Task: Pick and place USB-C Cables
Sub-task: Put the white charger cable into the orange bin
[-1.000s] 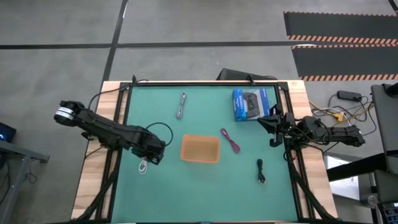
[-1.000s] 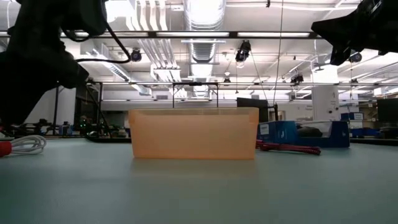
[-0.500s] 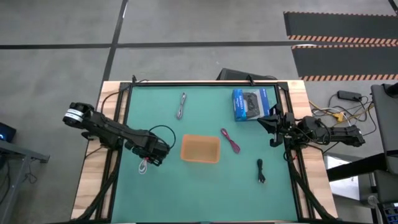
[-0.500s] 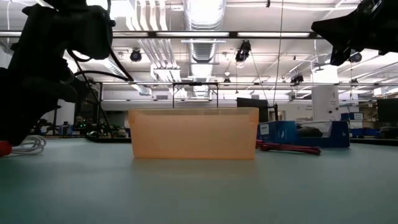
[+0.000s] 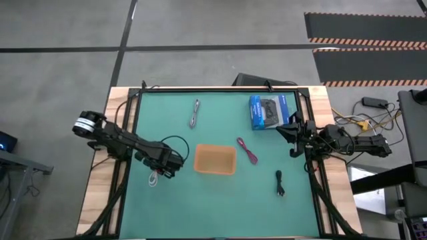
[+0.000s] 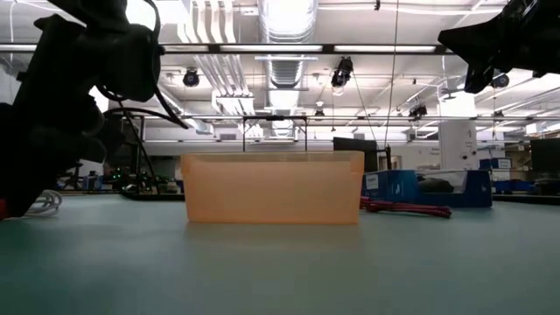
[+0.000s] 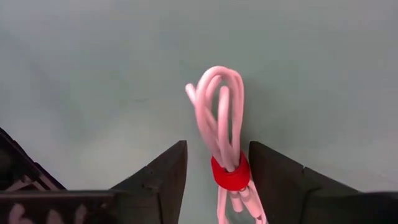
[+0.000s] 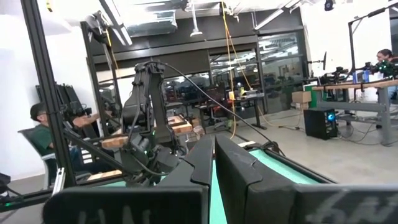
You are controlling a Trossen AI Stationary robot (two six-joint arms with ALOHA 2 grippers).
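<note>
The white cable bundle, tied with a red band, lies flat on the green mat near its left edge. My left gripper points down over it, open, with one finger on either side of the banded end; the band lies close against one finger. The silver-grey cable, the magenta cable and the black cable lie loose on the mat. My right gripper waits shut at the table's right edge, raised above the mat.
An orange tray stands at the mat's middle, just right of my left gripper. A blue box picturing a controller lies at the far right. Black wires trail along both arms. A person sits in the room beyond the table.
My left gripper has come down toward the white cable and tipped more steeply downward. In the low view the arm now hides more of the cable's loops. The cable itself lies where it was.
</note>
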